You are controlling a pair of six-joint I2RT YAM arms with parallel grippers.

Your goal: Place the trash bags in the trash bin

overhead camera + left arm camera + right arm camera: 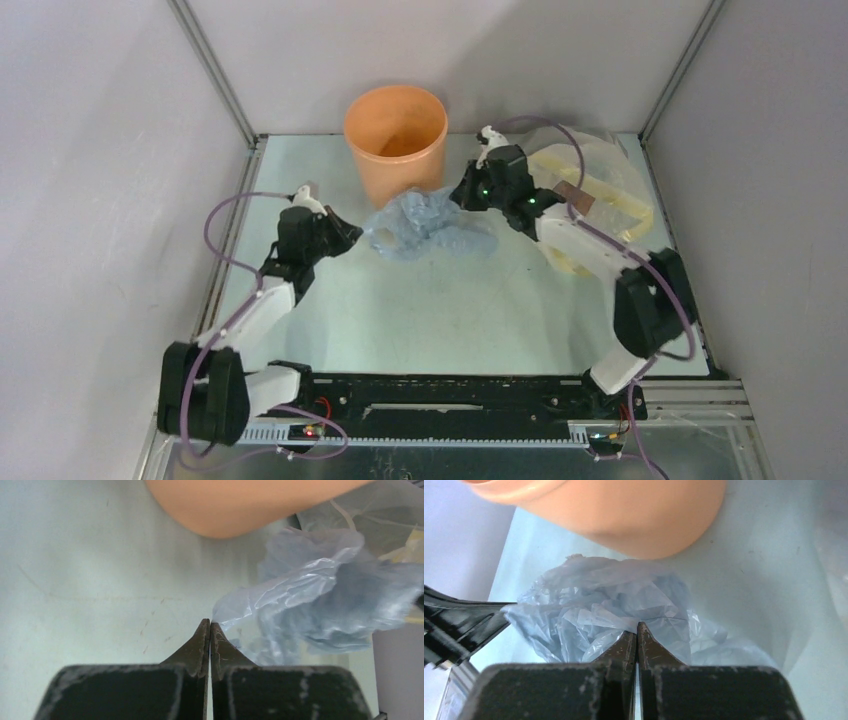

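The pale blue-grey trash bag [430,225] hangs crumpled in the air just in front of the orange trash bin [395,130], which stands upright at the back. My left gripper [358,236] is shut with its tips on the bag's left corner [325,600]. My right gripper [458,195] is shut on the bag's upper right side, with film bunched round its tips [638,625]. The bag [599,600] stretches between the two grippers. The bin's wall fills the top of the left wrist view [240,505] and of the right wrist view [624,510].
A bulkier clear-and-yellow plastic bundle [600,190] with a brown patch lies at the back right, under and behind my right arm. Grey walls and metal rails close in the table on the left, back and right.
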